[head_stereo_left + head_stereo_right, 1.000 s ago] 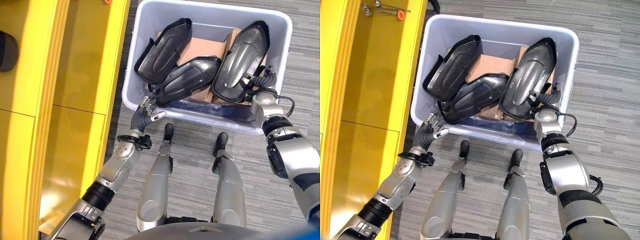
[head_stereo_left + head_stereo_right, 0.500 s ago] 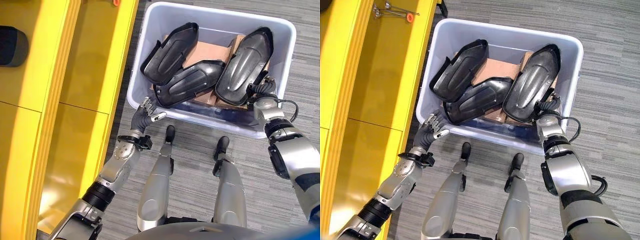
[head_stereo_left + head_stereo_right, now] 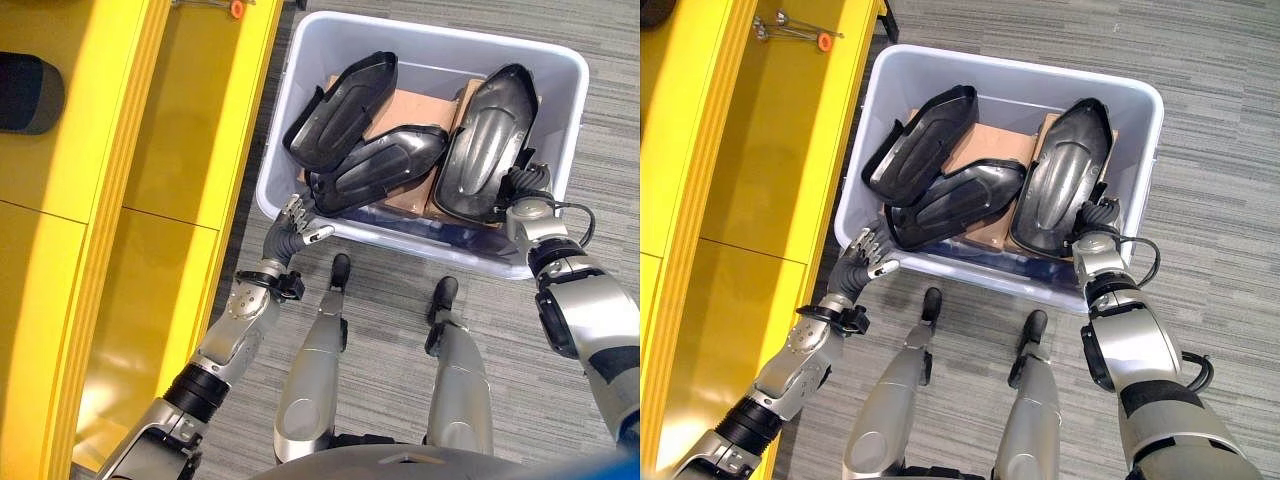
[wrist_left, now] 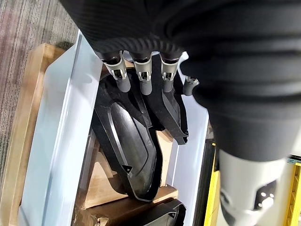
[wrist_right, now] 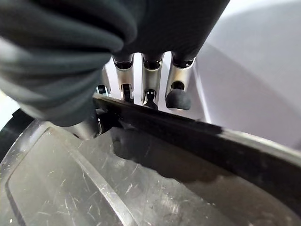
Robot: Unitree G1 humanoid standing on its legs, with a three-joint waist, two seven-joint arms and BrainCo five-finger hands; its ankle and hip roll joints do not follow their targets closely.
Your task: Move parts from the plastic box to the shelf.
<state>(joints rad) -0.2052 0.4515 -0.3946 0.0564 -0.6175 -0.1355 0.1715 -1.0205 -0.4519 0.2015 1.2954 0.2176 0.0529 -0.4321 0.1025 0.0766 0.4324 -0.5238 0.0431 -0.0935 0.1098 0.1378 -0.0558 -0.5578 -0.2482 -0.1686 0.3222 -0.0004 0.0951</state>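
Observation:
A pale grey plastic box (image 3: 575, 90) on the floor holds three black moulded parts on cardboard (image 3: 410, 105). One part (image 3: 340, 110) lies at the left, another (image 3: 375, 165) in the middle, the third (image 3: 490, 140) at the right. My right hand (image 3: 522, 188) is inside the box at the right part's near end, with its fingers (image 5: 176, 96) curled over that part's edge (image 5: 155, 127). Just outside the box's near-left corner my left hand (image 3: 292, 222) hovers open, its fingers (image 4: 143, 77) pointing at the middle part (image 4: 127, 136).
The yellow shelf (image 3: 180, 150) runs along the left, close beside the box. A dark rounded object (image 3: 25, 95) lies on it at the far left. Metal pins with an orange tip (image 3: 820, 40) lie at its far end. Grey carpet surrounds the box.
The whole picture has shifted, so the camera moved. My right hand has closed on the right part's near edge. The left hand stays by the box corner.

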